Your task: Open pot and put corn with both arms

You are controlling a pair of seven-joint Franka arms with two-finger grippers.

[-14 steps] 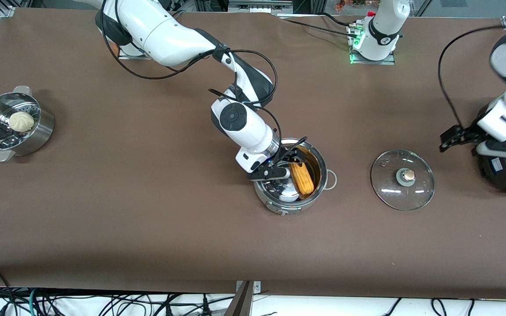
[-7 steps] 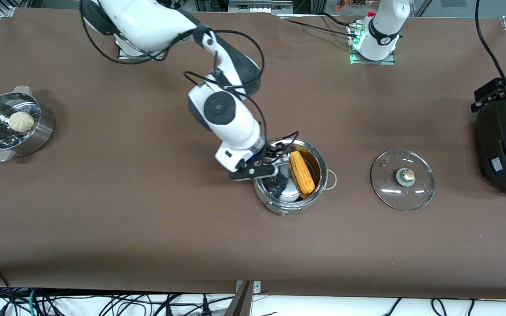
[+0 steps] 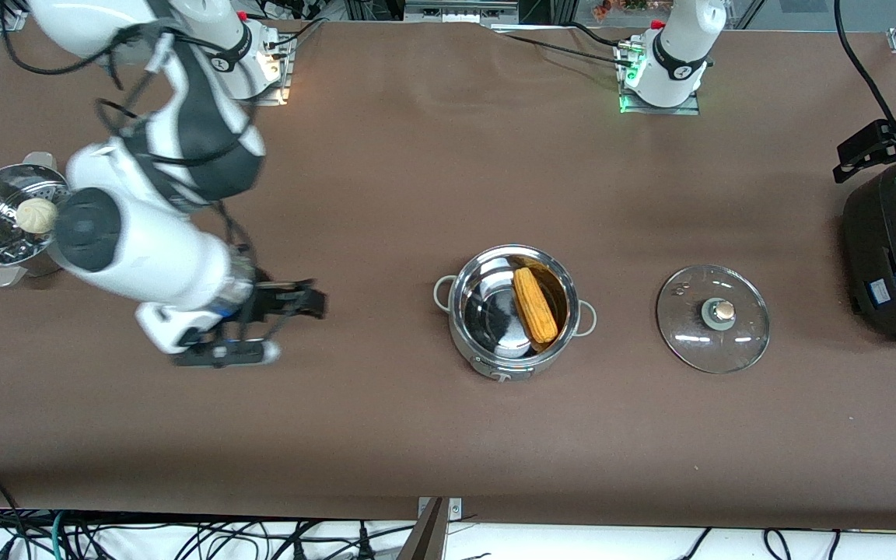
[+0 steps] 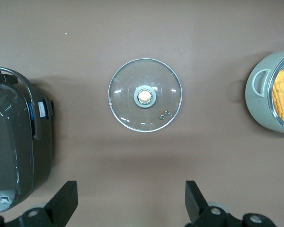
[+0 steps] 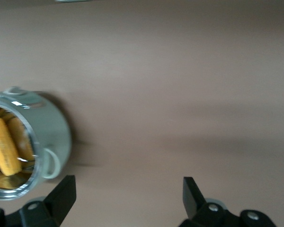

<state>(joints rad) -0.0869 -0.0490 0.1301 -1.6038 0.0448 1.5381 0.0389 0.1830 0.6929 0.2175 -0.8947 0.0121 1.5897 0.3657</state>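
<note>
The steel pot (image 3: 498, 364) stands open mid-table with the yellow-orange corn (image 3: 535, 305) lying inside it. Its glass lid (image 3: 689, 342) with the tan knob (image 3: 723, 312) lies flat on the table beside it, toward the left arm's end. My right gripper (image 3: 304, 302) is open and empty over bare table between the steamer and the pot; its wrist view (image 5: 128, 196) shows the pot (image 5: 54, 127) and corn (image 5: 4, 146). My left gripper (image 3: 872, 149) is open and empty, high over the black cooker's edge; its wrist view (image 4: 131, 203) shows the lid (image 4: 128, 109), pot (image 4: 260, 94) and corn (image 4: 283, 97).
A perforated steel steamer (image 3: 67, 241) holding a white bun (image 3: 37, 215) stands at the right arm's end of the table. A big black cooker (image 3: 895, 257) stands at the left arm's end and also shows in the left wrist view (image 4: 14, 151).
My right gripper has let go of the corn, left the pot and swung toward the steamer's end of the table. The left gripper has risen and drawn back over the cooker.
</note>
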